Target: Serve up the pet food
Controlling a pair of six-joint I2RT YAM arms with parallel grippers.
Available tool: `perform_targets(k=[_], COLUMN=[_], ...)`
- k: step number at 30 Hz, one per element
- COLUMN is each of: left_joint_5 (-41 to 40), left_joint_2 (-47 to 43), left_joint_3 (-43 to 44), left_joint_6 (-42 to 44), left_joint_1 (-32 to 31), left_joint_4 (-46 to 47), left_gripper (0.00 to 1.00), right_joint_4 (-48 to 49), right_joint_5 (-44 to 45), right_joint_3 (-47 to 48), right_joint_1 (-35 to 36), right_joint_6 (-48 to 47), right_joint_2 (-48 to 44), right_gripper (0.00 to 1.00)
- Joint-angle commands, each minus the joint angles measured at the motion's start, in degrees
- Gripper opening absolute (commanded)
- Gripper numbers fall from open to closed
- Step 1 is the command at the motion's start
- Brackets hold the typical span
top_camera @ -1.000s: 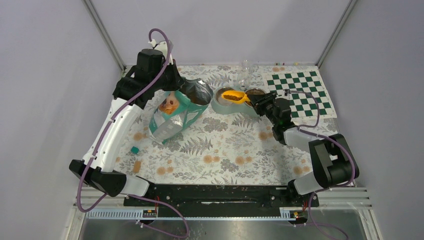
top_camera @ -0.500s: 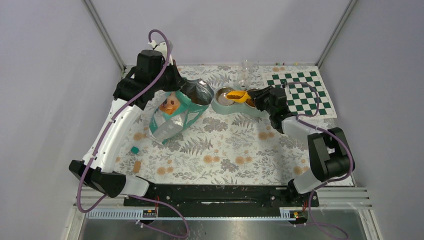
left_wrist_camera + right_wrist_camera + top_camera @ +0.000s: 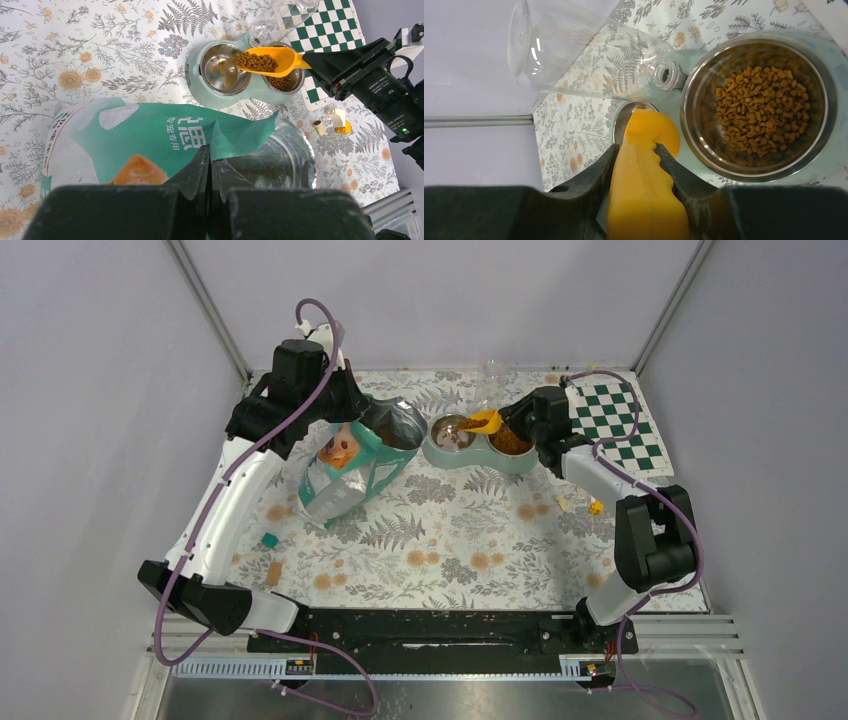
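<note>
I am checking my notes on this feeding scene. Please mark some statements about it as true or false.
1. The right claw grips the orange scoop. True.
2. The scoop is empty. False: it carries kibble.
3. The scoop's mouth hangs over the left bowl. True.
4. The right bowl is empty. False: it holds a heap of kibble.
5. The left claw is open, away from the teal bag. False: it is shut on the edge of the bag's open mouth.
</note>
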Motion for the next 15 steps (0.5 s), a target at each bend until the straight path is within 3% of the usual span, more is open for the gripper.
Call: perform_targets(k=[1, 15], left_joint_5=[-0.9, -1.1], left_joint_2=[-1.0, -1.4], left_joint_3=[0.0, -0.2], left_joint_6=[0.8, 1.0], left_joint_1=[1.1, 1.2], left_joint_4=[4.0, 4.0], left_gripper=[0.00, 0.00], right_joint_4=[-5.1, -10.9], right_joint_5=[3.2, 4.3], right_joint_3=[4.0, 8.6], right_joint_1=[-0.1, 2.7], right_joint_6=[-5.2, -11.8], right_joint_2=[0.0, -1.7], right_gripper=[0.00, 0.00])
